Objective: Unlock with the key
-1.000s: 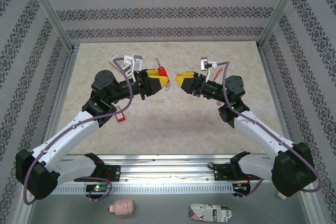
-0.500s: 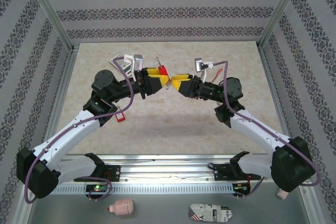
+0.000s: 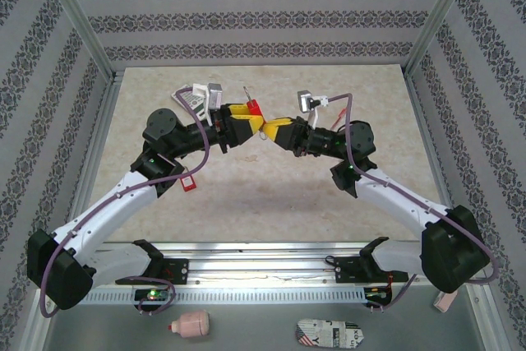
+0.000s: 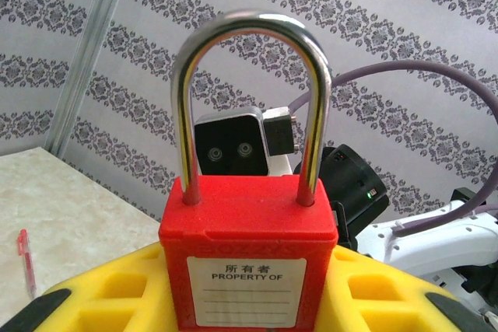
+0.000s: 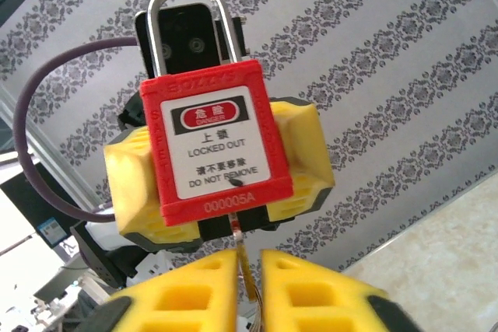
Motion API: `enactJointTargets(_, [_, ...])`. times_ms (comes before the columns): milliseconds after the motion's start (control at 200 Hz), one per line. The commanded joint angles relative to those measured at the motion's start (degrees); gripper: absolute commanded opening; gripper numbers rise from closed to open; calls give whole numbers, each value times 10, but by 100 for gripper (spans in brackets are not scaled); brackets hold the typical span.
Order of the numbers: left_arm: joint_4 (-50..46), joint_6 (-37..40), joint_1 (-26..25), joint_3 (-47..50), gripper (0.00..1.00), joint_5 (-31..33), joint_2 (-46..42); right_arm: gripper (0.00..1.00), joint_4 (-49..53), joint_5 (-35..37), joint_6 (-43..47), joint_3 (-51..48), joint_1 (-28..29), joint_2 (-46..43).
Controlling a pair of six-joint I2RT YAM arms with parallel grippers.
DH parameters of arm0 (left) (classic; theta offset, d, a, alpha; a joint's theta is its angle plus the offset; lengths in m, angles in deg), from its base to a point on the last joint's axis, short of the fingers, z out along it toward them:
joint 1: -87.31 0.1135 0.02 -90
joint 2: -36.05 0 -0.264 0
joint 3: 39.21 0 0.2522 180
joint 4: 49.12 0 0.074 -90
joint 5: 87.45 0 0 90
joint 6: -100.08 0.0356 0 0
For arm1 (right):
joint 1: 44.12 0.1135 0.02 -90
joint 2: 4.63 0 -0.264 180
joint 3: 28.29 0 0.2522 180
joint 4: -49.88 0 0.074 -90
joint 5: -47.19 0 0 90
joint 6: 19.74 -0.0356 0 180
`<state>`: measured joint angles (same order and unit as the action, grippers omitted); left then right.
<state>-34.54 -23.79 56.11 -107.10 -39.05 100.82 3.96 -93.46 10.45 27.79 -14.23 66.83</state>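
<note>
From above, the left claw and the right claw meet tip to tip over the middle of the bench. From the left wrist, the left claw squeezes the red padlock, which stands upright. From the right wrist, the key sticks out under the padlock, and the right claw is closing on it.

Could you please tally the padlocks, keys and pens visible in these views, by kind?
Red padlock: 2, one in the left pincer, another on the table.
Key: 1, between the jaws of the right pincer.
Red pen: 1.
Total: 4.
</note>
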Motion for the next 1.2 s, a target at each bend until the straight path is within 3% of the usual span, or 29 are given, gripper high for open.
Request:
enactJointTargets(0, [65, -8, 2, -5, 0, -27, -3, 8, -60, -3, -26, 15, 2, 15])
enactJointTargets(105, [94, -16, 1, 1, 0, -39, -4, 0, -122, -8, -66, 17, -3, 35])
enactJointTargets(415, [232, -71, 1, 7, 0, -69, 14, 0, -196, -34, -148, 70, -3, 99])
enactJointTargets(919, [214, -47, -12, -30, 0, -114, -20, 0, -197, -44, -205, 140, -7, 153])
enactJointTargets(984, [183, -31, -10, -28, 0, -110, -26, 25, -197, -38, -209, 138, -12, 154])
enactJointTargets(1104, [81, 17, 7, -23, 0, -82, -42, 42, -142, -24, -184, 118, -46, 133])
enactJointTargets(1194, [-16, 54, 37, -27, 0, -67, -43, 50, -32, -17, -122, 97, -82, 90])
